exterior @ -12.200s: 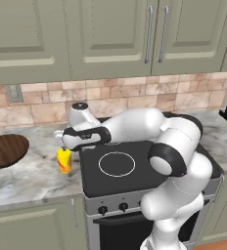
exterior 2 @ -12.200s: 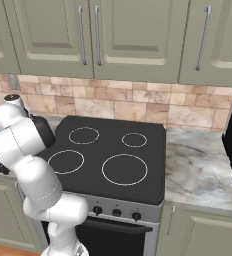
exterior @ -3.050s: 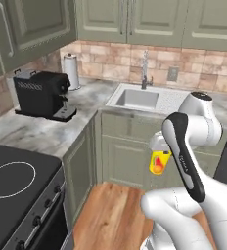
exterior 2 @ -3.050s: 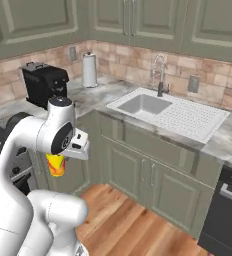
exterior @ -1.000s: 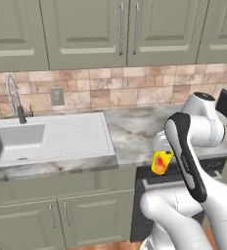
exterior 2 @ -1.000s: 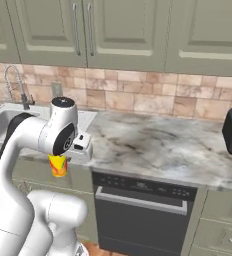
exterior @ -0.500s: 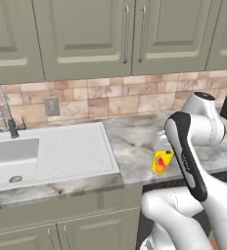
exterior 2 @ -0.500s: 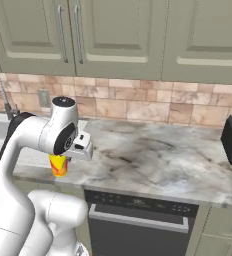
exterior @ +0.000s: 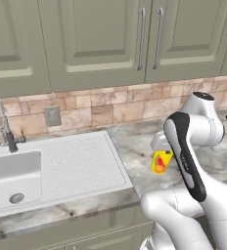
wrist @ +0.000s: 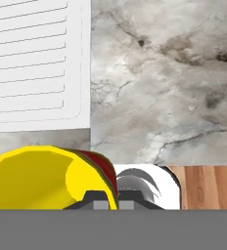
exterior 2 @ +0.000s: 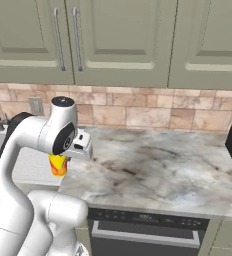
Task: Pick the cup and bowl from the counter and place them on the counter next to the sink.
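Transport step: claw (exterior: 160,157) grips the cup (exterior: 159,161) above the counter (exterior: 135,151) beside the sink (exterior: 61,166); next, lower and release.

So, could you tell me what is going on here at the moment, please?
The white robot arm's gripper is shut on the small yellow cylindrical cup with a red-orange mark, holding it in the air above the grey-white marbled stone counter. The white sink with its ribbed drainboard lies just beside that spot. The cup is not yet set down.
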Available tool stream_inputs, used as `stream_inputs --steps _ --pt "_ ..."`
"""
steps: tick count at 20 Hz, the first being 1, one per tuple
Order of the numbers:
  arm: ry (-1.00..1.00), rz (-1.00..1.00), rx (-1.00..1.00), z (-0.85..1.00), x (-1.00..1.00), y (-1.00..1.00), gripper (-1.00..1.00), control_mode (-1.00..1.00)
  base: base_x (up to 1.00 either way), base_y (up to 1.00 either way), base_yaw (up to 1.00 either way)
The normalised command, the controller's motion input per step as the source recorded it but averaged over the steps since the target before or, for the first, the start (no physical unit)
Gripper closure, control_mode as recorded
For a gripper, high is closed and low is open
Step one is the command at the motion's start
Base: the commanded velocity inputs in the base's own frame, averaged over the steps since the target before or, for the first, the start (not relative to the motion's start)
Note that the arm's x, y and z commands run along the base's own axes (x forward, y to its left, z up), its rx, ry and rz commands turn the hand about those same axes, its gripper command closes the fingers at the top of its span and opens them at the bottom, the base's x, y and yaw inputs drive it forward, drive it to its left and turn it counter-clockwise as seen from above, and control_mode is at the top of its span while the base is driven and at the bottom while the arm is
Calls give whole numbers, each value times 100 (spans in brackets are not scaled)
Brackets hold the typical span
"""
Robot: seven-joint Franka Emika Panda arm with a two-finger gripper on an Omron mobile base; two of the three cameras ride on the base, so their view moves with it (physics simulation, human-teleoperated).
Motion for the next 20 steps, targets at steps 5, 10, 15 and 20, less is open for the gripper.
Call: stream_inputs --steps 5,10,15,20 --pt "0 0 0 0 0 0 100 100 0 0 -1" --pt "0 0 0 0 0 0 100 100 0 0 0" --pt "0 0 0 0 0 0 100 100 0 0 0" --pt "0 0 0 0 0 0 100 -100 0 0 0"
